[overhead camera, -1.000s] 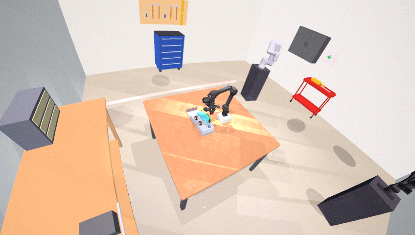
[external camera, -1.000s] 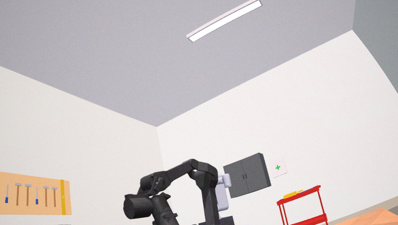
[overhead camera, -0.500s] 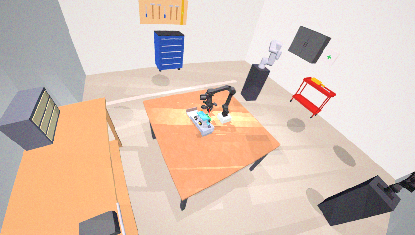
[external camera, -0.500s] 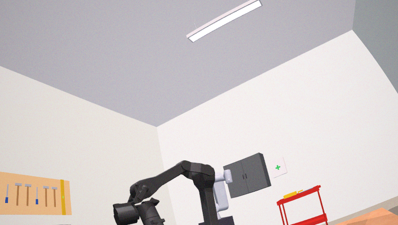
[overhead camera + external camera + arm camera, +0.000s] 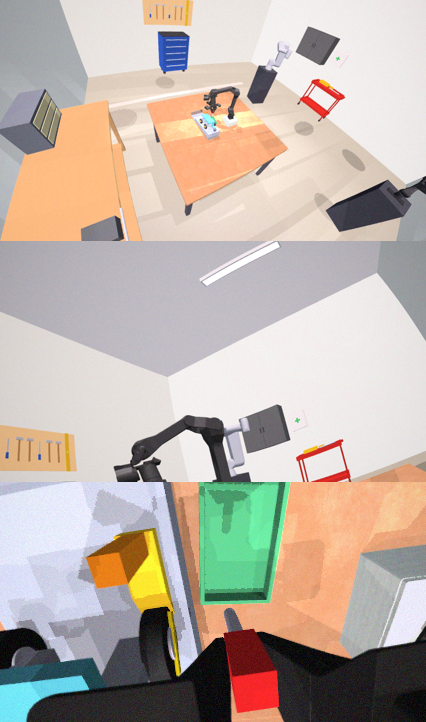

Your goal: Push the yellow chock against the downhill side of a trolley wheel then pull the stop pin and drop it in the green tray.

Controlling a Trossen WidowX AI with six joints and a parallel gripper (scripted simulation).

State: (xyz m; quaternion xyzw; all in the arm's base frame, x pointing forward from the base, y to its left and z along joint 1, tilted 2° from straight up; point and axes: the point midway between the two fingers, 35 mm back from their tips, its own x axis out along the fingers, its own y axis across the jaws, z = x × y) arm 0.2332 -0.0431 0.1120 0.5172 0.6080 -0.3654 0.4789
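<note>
My gripper point(image 5: 213, 110) point(image 5: 239, 644) is shut on the red-headed stop pin point(image 5: 252, 674), whose grey shank points down and away. The pin is clear of the ramp point(image 5: 212, 136) point(image 5: 45, 517), beside its edge and just short of the green tray point(image 5: 237, 564) point(image 5: 214, 119) in the wrist view. The yellow chock point(image 5: 151, 584) with its orange handle point(image 5: 108, 571) stands on the ramp against, or very close to, a black wheel point(image 5: 154, 644) of the trolley; exact contact is hard to tell. The cyan trolley point(image 5: 208, 118) point(image 5: 45, 699) stands on the ramp. The chock's black base is hidden.
The arm's pale base block point(image 5: 230, 120) point(image 5: 372, 592) stands to the right of the tray on the wooden table point(image 5: 230, 161). The ramp's long side wall point(image 5: 181, 557) runs along the left of the tray. The exterior view shows mostly the arm's upper part point(image 5: 167, 435), walls and ceiling.
</note>
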